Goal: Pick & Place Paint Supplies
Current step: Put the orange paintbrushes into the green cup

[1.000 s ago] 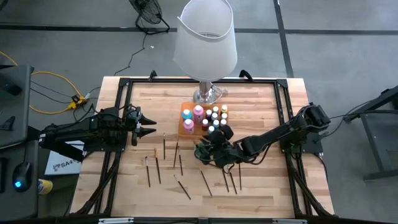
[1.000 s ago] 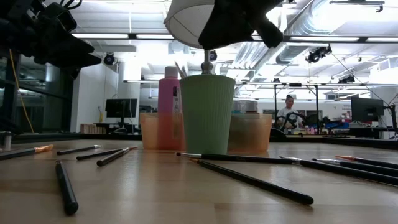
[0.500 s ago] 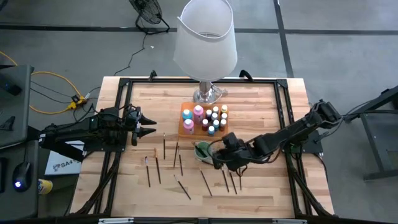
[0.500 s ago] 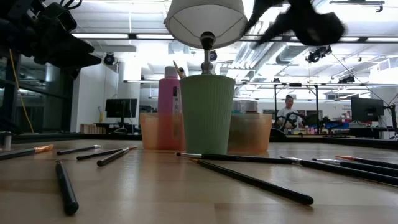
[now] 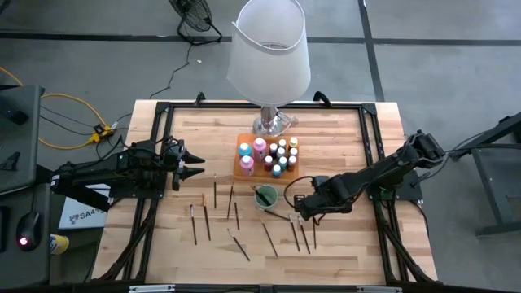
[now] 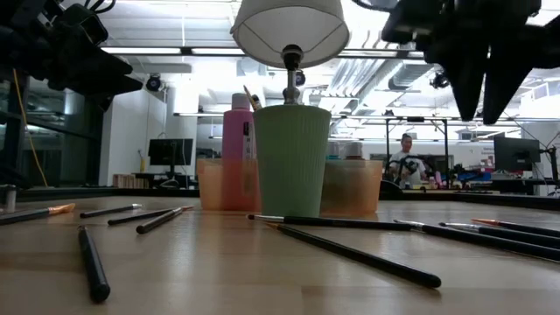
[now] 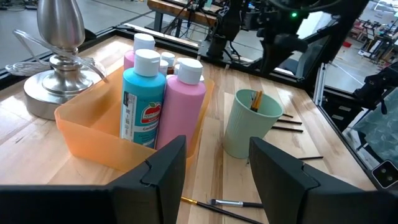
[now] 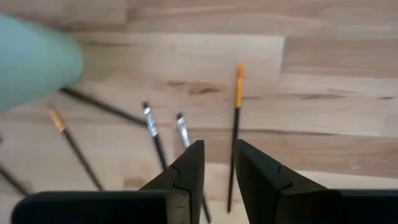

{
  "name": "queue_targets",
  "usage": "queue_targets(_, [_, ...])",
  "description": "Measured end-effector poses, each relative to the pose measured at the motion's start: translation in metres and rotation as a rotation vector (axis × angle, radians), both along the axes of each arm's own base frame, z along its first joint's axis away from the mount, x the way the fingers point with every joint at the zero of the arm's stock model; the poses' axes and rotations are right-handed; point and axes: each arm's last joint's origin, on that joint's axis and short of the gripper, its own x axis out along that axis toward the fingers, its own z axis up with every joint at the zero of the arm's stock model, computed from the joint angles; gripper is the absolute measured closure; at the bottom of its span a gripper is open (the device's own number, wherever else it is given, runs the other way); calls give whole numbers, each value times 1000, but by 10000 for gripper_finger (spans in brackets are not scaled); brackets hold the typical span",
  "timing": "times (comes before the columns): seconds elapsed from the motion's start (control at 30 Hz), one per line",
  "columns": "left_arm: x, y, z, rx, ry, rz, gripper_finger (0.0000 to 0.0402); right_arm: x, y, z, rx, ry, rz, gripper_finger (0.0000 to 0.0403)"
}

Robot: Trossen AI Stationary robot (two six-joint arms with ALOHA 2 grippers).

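Dark thin brushes (image 5: 296, 233) lie just below the right gripper (image 5: 303, 208), its fingers slightly apart, empty.

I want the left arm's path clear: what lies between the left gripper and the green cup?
In the high view, several brushes lie on the wood between the left gripper and the green cup; nothing else there.

Counter (image 5: 342, 138): pale planked wood, matt. Cup (image 7: 250, 124): ribbed mint-green plastic, matt. Tray (image 7: 93, 130): translucent orange plastic. Bottles (image 7: 144, 99): glossy plastic, smooth white caps. Lamp base (image 7: 59, 68): polished metal. Fingers (image 8: 189, 171): matt black plastic.
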Motion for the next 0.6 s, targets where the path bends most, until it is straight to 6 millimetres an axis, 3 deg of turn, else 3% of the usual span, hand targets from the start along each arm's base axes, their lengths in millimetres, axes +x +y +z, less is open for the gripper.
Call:
queue_targets(0.3, [0, 0, 0, 0, 0, 0, 229, 1, -25, -37, 31, 55, -18, 262])
queue_targets(0.6, [0, 0, 0, 0, 0, 0, 229, -3, -43, -53, 32, 83, 56, 267])
